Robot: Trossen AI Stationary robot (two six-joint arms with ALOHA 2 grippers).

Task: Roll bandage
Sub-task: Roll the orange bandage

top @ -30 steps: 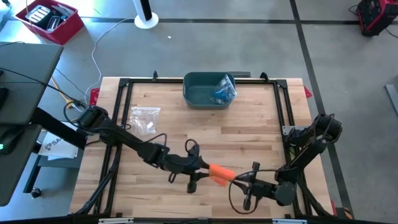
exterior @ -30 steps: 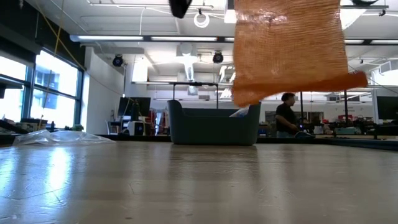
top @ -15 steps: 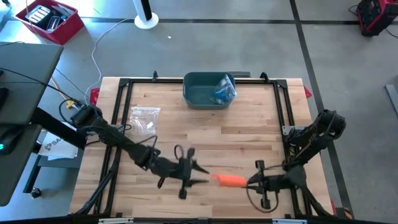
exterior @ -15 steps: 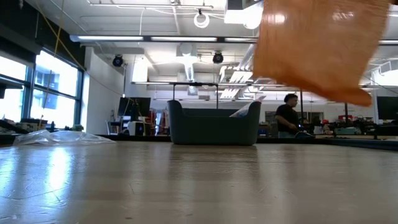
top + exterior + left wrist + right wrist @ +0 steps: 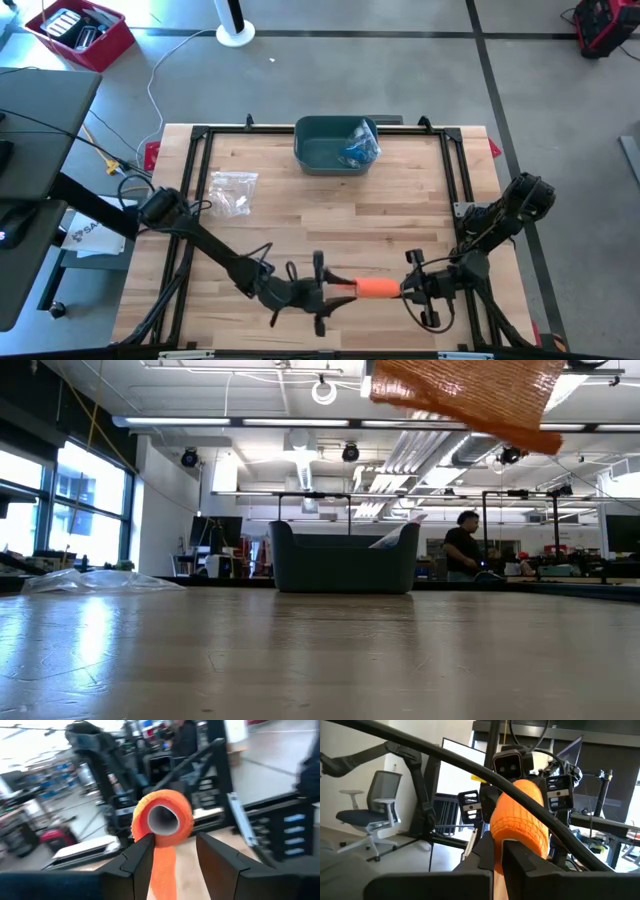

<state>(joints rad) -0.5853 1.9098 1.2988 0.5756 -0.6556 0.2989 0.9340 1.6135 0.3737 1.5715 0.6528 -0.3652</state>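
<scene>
The orange bandage roll (image 5: 374,289) hangs level above the table's near edge, between my two grippers. In the left wrist view the roll (image 5: 162,815) shows end-on with its grey hollow core, and an orange tail (image 5: 161,870) drops from it. My left gripper (image 5: 340,291) is open at the roll's left end, one finger on each side of the tail; whether it touches, I cannot tell. My right gripper (image 5: 402,290) is shut on the roll's right end. The low view shows only the bandage's lower edge (image 5: 460,395), high above the wood. My right gripper pinches the roll's right end (image 5: 498,845) between its two fingers, coming nearly level from the table's right side and pointing along the roll. The roll is lifted clear of the table and lies about level, its free end toward my left gripper.
A teal bin (image 5: 312,152) with blue things in it stands at the far middle. A clear plastic bag (image 5: 233,190) lies at the left. Black frame rails (image 5: 462,180) run along the table's sides. A person (image 5: 462,545) stands in the room behind.
My left gripper let go of the bandage, drew back toward the near left, rolled about its own axis, then came right again up to the roll's left end. My right gripper shifted toward the right edge and tipped up; the roll turned from slanting to level and rose.
</scene>
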